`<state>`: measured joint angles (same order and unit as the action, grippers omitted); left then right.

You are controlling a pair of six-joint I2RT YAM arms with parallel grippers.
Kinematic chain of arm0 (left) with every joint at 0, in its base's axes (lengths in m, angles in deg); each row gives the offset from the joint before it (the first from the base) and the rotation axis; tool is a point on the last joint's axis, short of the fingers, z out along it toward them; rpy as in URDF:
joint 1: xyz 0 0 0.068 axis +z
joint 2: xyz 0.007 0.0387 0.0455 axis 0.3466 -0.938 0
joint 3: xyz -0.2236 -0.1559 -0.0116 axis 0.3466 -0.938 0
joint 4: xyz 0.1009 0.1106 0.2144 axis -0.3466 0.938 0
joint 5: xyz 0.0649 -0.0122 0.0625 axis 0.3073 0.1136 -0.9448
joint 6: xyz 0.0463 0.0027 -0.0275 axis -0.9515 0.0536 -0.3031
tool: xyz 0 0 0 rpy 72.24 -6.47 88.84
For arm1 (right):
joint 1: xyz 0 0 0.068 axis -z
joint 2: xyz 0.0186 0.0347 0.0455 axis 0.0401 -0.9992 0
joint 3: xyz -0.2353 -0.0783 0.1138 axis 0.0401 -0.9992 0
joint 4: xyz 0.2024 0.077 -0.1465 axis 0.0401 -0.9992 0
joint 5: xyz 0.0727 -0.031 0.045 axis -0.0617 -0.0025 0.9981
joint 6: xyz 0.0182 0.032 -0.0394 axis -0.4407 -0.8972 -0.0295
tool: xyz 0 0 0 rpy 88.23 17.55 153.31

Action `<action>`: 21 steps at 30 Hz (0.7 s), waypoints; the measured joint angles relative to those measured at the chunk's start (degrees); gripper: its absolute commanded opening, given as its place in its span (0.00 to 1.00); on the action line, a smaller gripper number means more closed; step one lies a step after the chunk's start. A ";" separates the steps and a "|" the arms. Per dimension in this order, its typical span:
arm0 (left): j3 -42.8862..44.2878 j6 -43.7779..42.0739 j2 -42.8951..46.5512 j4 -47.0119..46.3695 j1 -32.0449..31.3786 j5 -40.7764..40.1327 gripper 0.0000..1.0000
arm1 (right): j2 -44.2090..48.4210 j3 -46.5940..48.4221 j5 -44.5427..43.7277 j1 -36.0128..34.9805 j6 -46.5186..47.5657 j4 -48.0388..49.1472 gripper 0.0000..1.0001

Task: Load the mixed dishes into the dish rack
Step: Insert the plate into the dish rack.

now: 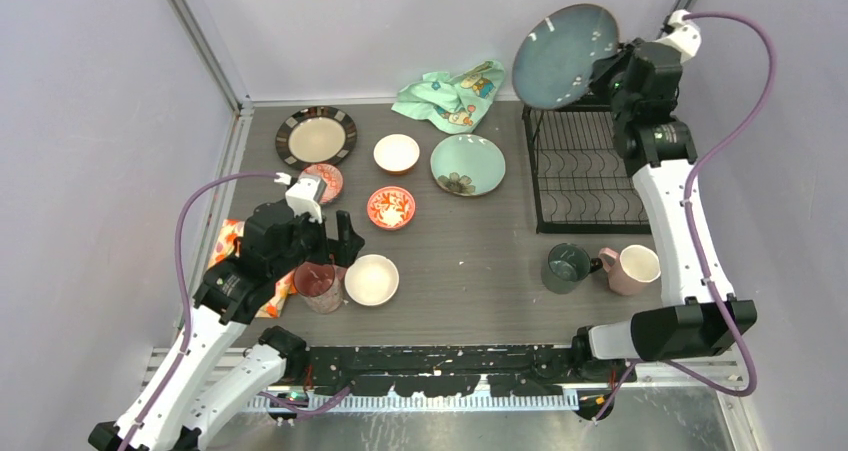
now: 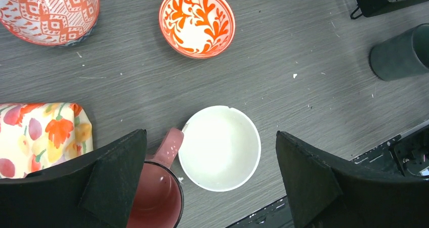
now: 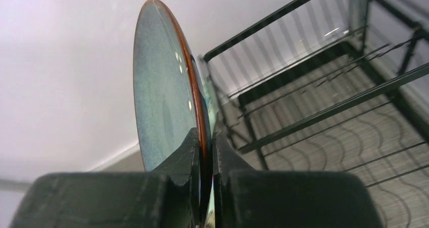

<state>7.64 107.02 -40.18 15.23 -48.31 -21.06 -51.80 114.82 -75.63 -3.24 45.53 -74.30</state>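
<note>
1. Pale walls (image 1: 100, 121) box in the grey table (image 1: 480, 271) on the left, back and right. The widest bare stretch runs down the middle, between the bowls and the dish rack (image 1: 585, 176).
2. That black wire rack sits far right, close to the right wall, and its left edge faces the open lane.
3. Up in the air goes the dark blue-green plate (image 1: 565, 56), standing on edge above the rack's far left corner. The right gripper (image 3: 205, 137) is clamped tight on its rim, one finger on each face.
4. The dark-rimmed beige plate (image 1: 316, 136) lies far left near the frame rail. The pale green plate (image 1: 468, 164) lies flat just left of the rack, with a gap between them.
5. The mint-green cloth (image 1: 450, 96) is crumpled against the back wall. The orange floral cloth (image 2: 40, 132) hugs the left edge, partly under the left arm.
6. The left gripper (image 2: 211, 136) hovers with its jaws spread wide and holds nothing. Below it sits the near white bowl (image 2: 220, 147), with the rose mug (image 2: 157, 197) handle right against the bowl's rim.
7. The far white bowl (image 1: 397, 153), red bowl (image 1: 391, 208) and patterned bowl (image 1: 325, 181) cluster left of centre, each apart from the others.
8. The dark green cup (image 1: 568, 268) and pale pink cup (image 1: 632, 268) stand side by side in front of the rack.
9. The tabletop is wood-grained grey, speckled with white flecks (image 2: 294, 76).
</note>
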 measured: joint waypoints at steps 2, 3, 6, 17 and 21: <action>-0.13 -0.15 0.20 0.00 0.00 -0.04 1.00 | -1.51 1.42 -0.15 3.45 -0.15 0.00 0.01; -0.22 -0.17 0.31 0.00 0.00 -0.13 1.00 | -2.23 2.08 -0.11 4.96 -0.26 0.15 0.01; -0.33 -0.22 0.57 0.02 0.00 -0.20 1.00 | -4.46 4.11 -0.09 9.73 -1.07 0.70 0.01; -0.57 -0.33 0.57 0.04 0.00 -1.25 1.00 | -10.75 9.99 2.56 21.29 0.24 4.74 0.01; -0.70 -0.44 0.57 0.04 0.00 -1.92 1.00 | -12.72 11.50 4.13 22.75 3.65 6.58 0.01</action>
<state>6.94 106.59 -39.61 15.27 -48.31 -22.98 -64.53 126.32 -71.50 19.51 49.18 -67.72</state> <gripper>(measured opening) 0.995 0.112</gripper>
